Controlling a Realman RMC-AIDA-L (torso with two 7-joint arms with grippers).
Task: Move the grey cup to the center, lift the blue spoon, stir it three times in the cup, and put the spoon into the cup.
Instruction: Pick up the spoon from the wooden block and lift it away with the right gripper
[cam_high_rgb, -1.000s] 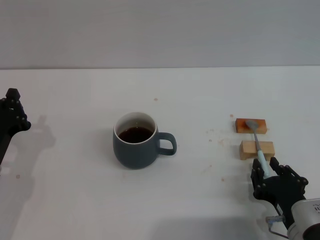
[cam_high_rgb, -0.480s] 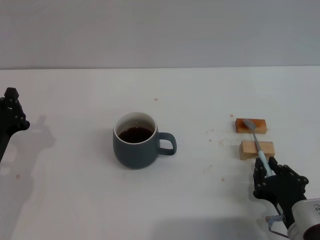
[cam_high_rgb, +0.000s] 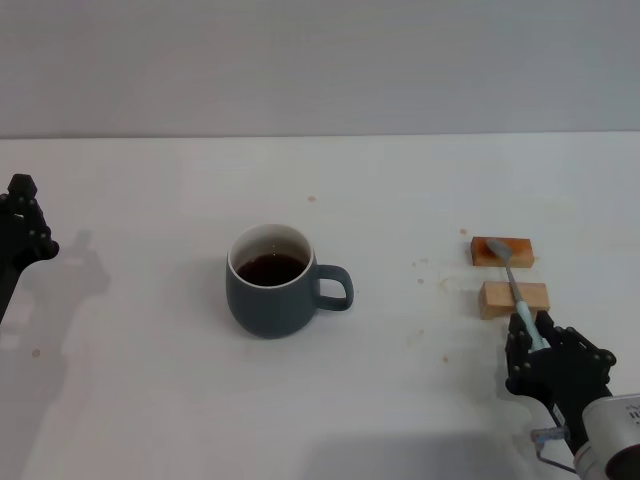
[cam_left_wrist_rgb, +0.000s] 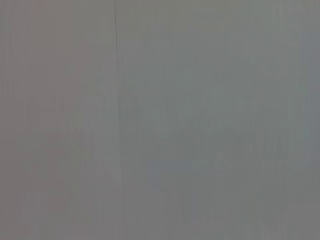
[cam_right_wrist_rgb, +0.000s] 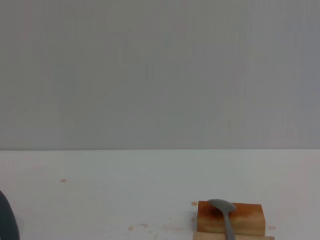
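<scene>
Gripping the Spoon Handle at the Blocks

Right gripper (cam_high_rgb: 530, 345) sits at the table's (cam_high_rgb: 400, 400) near right, its fingers (cam_high_rgb: 515, 352) clamped on the spoon's (cam_high_rgb: 513, 278) pale handle end. The spoon's long axis runs away from the robot, leaning slightly left, bowl resting on the far block (cam_high_rgb: 501, 251), neck crossing the near block (cam_high_rgb: 514, 299). The cup (cam_high_rgb: 270, 282) stands mid-table, well apart, handle pointing right toward the blocks, dark liquid inside. Left gripper (cam_high_rgb: 22, 225) hangs at the far left edge; its fingers are shut.

A grey cup (cam_high_rgb: 270, 282) of dark liquid stands mid-table; the right gripper (cam_high_rgb: 545, 352) flanks the blue spoon's (cam_high_rgb: 517, 294) handle, propped across two wooden blocks (cam_high_rgb: 508, 274).
</scene>
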